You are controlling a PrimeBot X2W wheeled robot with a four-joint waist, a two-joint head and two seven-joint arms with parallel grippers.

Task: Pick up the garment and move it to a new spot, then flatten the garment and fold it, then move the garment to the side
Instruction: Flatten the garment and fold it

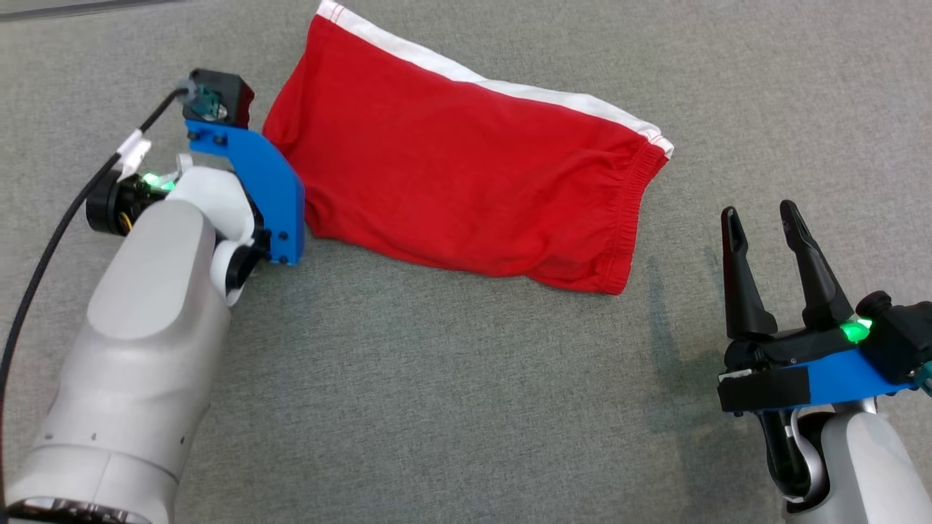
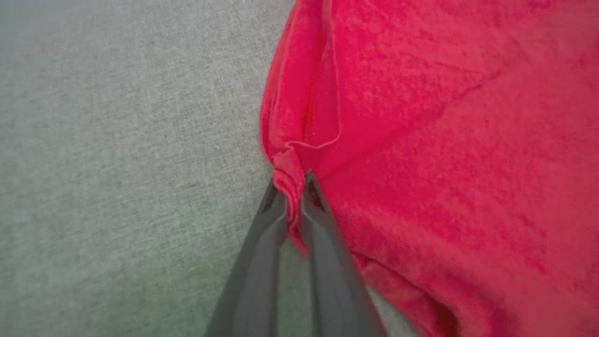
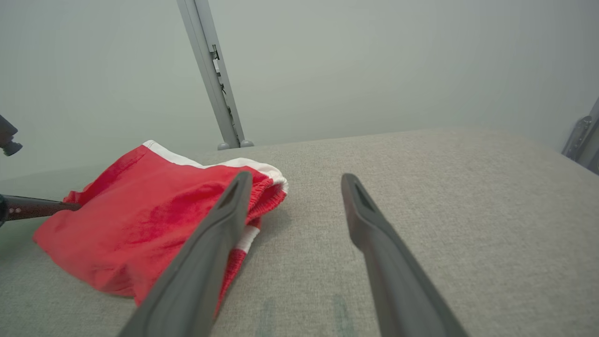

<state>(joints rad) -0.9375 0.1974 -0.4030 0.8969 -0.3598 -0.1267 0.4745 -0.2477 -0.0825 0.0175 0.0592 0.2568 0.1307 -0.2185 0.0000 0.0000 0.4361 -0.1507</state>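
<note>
The garment [image 1: 466, 175] is a pair of red shorts with a white side stripe, lying mostly spread out on the grey cloth surface. In the left wrist view my left gripper [image 2: 294, 187] is shut on a bunched fold at the garment's [image 2: 444, 140] edge. From the head camera, the left wrist's blue bracket [image 1: 262, 182] sits over the garment's left edge and hides the fingers. My right gripper [image 1: 761, 212] is open and holds nothing, off to the right of the waistband. In the right wrist view the garment [image 3: 140, 220] lies left of the right gripper [image 3: 295, 180].
A grey fabric surface [image 1: 466, 378] covers the whole work area. A black cable [image 1: 44, 255] runs along the left arm. In the right wrist view a metal post [image 3: 210, 70] rises behind the surface, with another fitting [image 3: 582, 135] at the far right.
</note>
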